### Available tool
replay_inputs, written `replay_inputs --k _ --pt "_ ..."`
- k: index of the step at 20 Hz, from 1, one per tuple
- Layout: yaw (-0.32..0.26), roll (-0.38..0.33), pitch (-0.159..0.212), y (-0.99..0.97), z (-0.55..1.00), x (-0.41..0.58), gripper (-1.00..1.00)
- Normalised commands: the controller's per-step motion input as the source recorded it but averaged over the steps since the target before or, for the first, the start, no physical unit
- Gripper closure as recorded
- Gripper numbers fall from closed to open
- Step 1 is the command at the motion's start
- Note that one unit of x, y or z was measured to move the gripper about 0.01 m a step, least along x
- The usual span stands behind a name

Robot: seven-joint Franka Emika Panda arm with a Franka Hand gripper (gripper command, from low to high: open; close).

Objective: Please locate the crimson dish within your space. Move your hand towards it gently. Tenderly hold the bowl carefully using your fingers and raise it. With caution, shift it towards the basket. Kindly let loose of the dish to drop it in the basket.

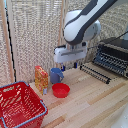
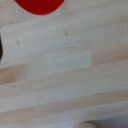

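Bowl on a pale wooden table: small, round, shallow, plain glossy red, with a low rim and nothing visible inside. It sits upright near the table's middle, just in front of a blue mug of about the same width and close to it; whether the two touch cannot be told. An orange-yellow carton stands upright just to the exterior view's left of the mug. Basket, red wire mesh with a blue-grey rim, occupies the lower corner on the exterior view's left, apart from the bowl and much larger than it.

Arm: a bulky white and grey body enters from the top on the exterior view's right and bends down to the white boxy hand, which hangs in the air above bare table to one side of the bowl, touching nothing. Its short dark fingers point downward; the jaws are fully open and grip nothing.

Wrist view: part of the bowl shows as a red arc at the frame's edge, the rest being bare table planks. A dark wire rack lies on the table at the exterior view's right, well apart from the bowl.
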Motion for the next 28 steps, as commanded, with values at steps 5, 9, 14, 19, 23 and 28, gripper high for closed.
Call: replay_inputs --k 5,9,14,19,23,28 --pt "0.0 0.0 -0.005 -0.12 -0.63 0.095 -1.0" --pt "0.0 0.0 -0.003 -0.15 -0.61 0.179 -1.0" --pt "0.018 0.0 0.0 -0.09 -0.49 0.291 -1.0" --pt "0.035 0.0 0.0 -0.03 -0.28 0.237 1.0" --pt "0.002 -0.004 0.025 0.01 -0.09 0.018 1.0" --pt "0.001 -0.002 0.03 0.0 -0.06 0.0 1.0"
